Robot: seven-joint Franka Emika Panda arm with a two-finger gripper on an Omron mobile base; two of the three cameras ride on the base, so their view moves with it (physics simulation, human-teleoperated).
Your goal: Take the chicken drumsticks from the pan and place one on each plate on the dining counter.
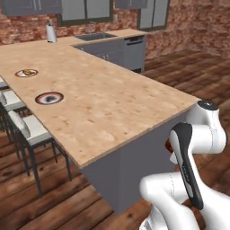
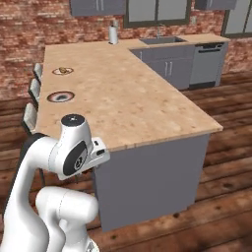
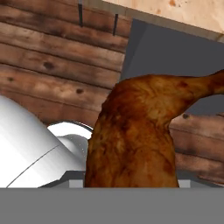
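Observation:
The darker reddish-brown chicken drumstick [image 3: 131, 131] looms close in the hand view, covering the fingertips; my gripper [image 2: 101, 153] is shut on it, low beside the near end of the dining counter [image 1: 112, 108]. A sliver of that drumstick [image 1: 168, 146] peeks out behind my forearm. Far along the counter's left side, the paler golden-tan drumstick [image 1: 27, 71] lies on the black-rimmed plate [image 1: 19, 73]. The red-rimmed plate [image 1: 49, 98] sits nearer, with no meat on it. Both plates are well beyond my gripper. The pan is out of view.
Stools [image 1: 27, 130] line the counter's left side. The counter's grey base [image 2: 147, 182] stands right in front of my hand. A paper towel roll [image 1: 51, 32], a sink [image 1: 95, 37] and a dishwasher [image 2: 206, 64] are at the far worktop. Wooden floor lies to the right.

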